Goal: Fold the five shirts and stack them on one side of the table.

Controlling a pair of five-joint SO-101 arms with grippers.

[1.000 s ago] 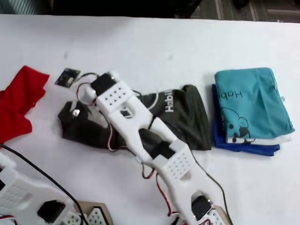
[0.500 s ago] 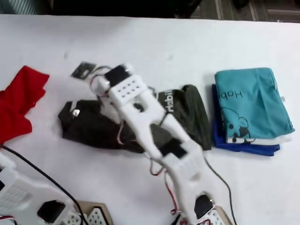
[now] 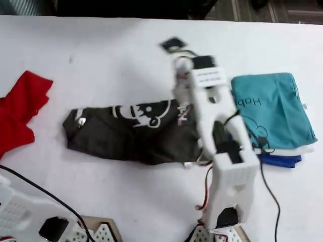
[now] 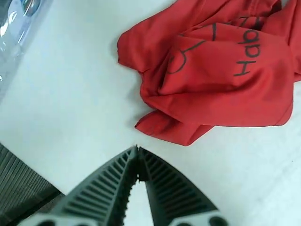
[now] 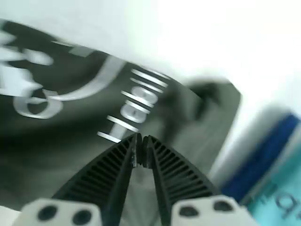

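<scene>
Jaws of your right gripper (image 5: 139, 148) sit pinched together above the dark green printed cloth shirt (image 3: 126, 137); spread them before gripping its right end.

Left pincer (image 4: 138, 153) closed (right pincer (image 5: 140, 143) too).

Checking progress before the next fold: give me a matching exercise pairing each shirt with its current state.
Shirts:
1. red shirt
2. dark shirt
3. teal shirt
4. blue shirt

States:
A. folded, lying on top
B. crumpled, lying alone
C. folded, under the teal one
D. stretched out long, print showing

Pairs: 1-B, 2-D, 3-A, 4-C
</scene>
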